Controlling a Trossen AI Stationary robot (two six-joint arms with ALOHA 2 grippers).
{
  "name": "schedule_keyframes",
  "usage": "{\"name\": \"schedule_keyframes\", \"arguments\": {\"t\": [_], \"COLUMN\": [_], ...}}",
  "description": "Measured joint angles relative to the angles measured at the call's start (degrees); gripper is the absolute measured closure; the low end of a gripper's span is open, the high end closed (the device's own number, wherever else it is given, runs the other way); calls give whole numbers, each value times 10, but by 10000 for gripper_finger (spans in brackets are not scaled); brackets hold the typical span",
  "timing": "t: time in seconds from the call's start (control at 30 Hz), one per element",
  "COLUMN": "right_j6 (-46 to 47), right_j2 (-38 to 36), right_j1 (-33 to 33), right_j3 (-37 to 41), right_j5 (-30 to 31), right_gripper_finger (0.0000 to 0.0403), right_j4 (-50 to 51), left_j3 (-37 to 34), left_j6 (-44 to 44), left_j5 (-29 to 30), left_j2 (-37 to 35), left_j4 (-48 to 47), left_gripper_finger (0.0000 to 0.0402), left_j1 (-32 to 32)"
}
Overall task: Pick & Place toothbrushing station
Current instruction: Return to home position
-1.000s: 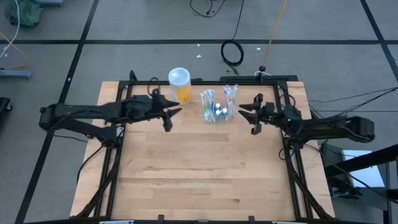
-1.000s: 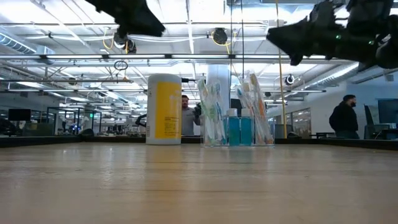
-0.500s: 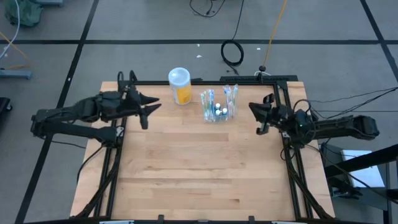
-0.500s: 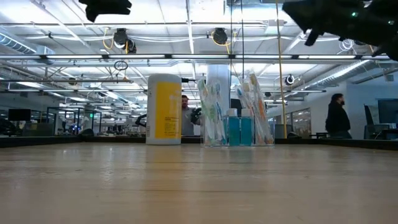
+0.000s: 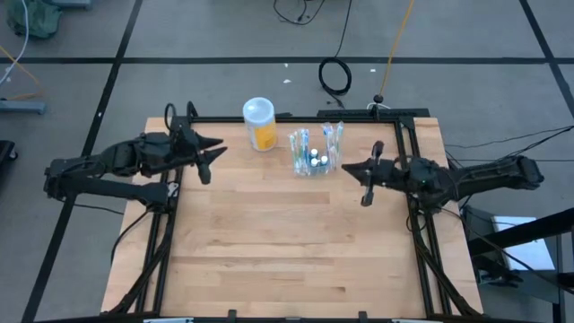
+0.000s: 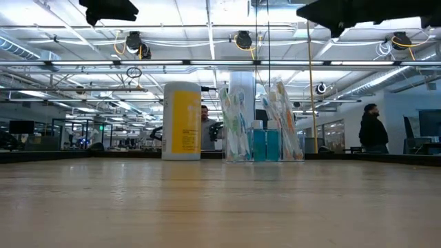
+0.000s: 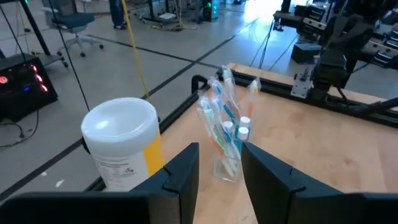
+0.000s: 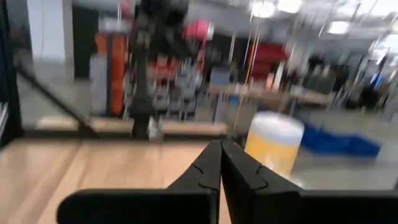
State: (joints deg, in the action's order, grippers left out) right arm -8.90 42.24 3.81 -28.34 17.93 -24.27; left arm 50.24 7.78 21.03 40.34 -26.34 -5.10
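The toothbrushing station (image 5: 316,152) is a small see-through holder with upright toothbrushes and tubes. It stands on its base on the wooden table near the far edge, and shows in the low view (image 6: 262,127) and the left wrist view (image 7: 227,134). My left gripper (image 5: 215,160) is open and empty above the table, left of the yellow-orange cup (image 5: 259,124). Its fingers (image 7: 186,171) point toward the station. My right gripper (image 5: 347,168) is shut and empty just right of the station, raised above the table, with its fingers (image 8: 205,168) closed together.
The yellow-orange cup with a white top (image 6: 182,121) stands just left of the station. Bare wood (image 5: 296,242) fills the near half of the table. A black frame (image 5: 404,126) runs along the table's edges. People (image 6: 374,129) stand in the room behind.
My left gripper has drawn back from beside the cup toward the table's left edge. My right gripper first pulled back toward the right edge, then came back toward the station. The station and cup have stayed put.
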Motion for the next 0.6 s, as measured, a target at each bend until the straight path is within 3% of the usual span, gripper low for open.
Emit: {"name": "schedule_keyframes", "arguments": {"t": [0.13, 0.37, 0.6], "right_j6": [9, 26, 25], "right_j2": [-21, -145, -271], "right_j1": [5, 3, 3], "right_j3": [-15, 65, 129], "right_j5": [0, 0, -2], "right_gripper_finger": [402, 402, 402], "right_j4": [107, 108, 113], "left_j3": [0, -1, -22], "left_j6": [3, -9, -47], "left_j5": [1, 1, 1], "left_j2": [-2, -56, -143], "left_j4": [-16, -82, -78], "left_gripper_finger": [275, 275, 275], "left_j1": [8, 22, 37]}}
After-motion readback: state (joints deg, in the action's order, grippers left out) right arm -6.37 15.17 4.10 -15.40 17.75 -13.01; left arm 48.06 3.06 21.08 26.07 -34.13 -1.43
